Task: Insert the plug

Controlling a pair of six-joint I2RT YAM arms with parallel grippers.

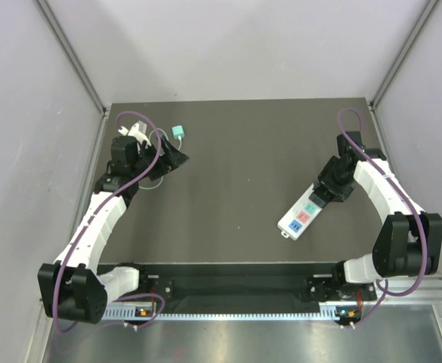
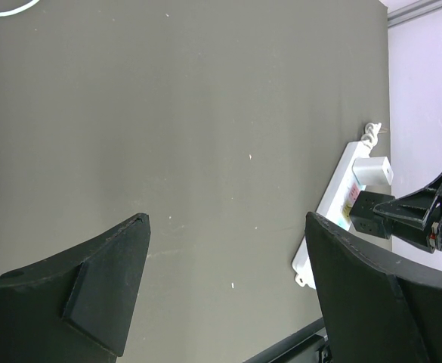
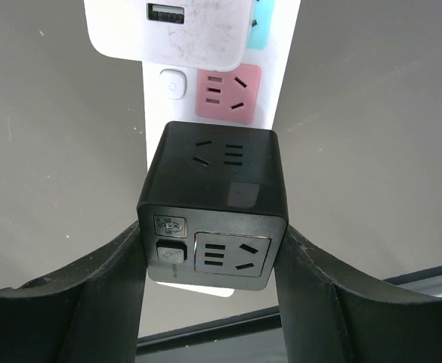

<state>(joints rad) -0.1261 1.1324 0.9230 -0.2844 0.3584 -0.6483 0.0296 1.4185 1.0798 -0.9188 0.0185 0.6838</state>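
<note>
A white power strip (image 1: pixel 300 218) with pink and blue sockets lies at the right of the dark table. My right gripper (image 1: pixel 325 193) is shut on a black cube plug adapter (image 3: pixel 213 189) and holds it over the strip (image 3: pixel 156 113), just below the pink socket (image 3: pixel 228 91). I cannot tell whether its pins are in. A white USB adapter (image 3: pixel 175 30) sits further along the strip. My left gripper (image 1: pixel 177 160) is open and empty at the far left. Its wrist view (image 2: pixel 227 223) shows bare table, with the strip (image 2: pixel 341 181) and black cube (image 2: pixel 368 214) far off.
A teal plug (image 1: pixel 178 132) and a white plug (image 1: pixel 137 128) with thin cables lie at the far left, beside my left gripper. Grey walls close in the table on three sides. A black rail (image 1: pixel 236 283) runs along the near edge.
</note>
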